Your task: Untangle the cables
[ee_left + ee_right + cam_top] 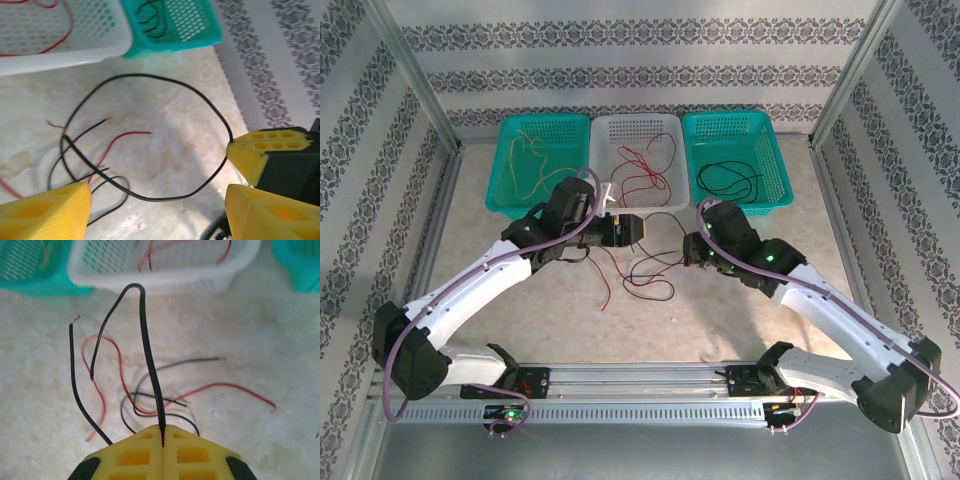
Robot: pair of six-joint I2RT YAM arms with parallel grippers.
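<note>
Right tool (163, 432): closed tight on a black cable (148, 345), which rises from its tips and arches toward the white basket (165, 280). It is probably lifted so this one strand can be drawn clear of the knot.
Left tool (157, 215): spread wide with nothing between its fingers, high over the crossed strands in front of the white basket. It looks placed to pin or pick a second strand.
Cables (645, 270): a loose tangle of black and red wire on the table, just in front of the white basket and between the two tools.
Sorted strands: red wires (645, 165) lie inside the white basket. Yellow wires (530, 165) lie in the teal basket (503, 170) to its left, and black wires (728, 180) in the teal basket (775, 165) to its right. This sorting by colour suggests the pinched strand is bound for the right-hand one.
Table (650, 330): a pale beige, faintly marbled matte top, which runs back to the white basket.
Room: walls (620, 60) papered in grey floral bands behind and beside the white basket, with aluminium frame posts (413, 70) at the corners.
</note>
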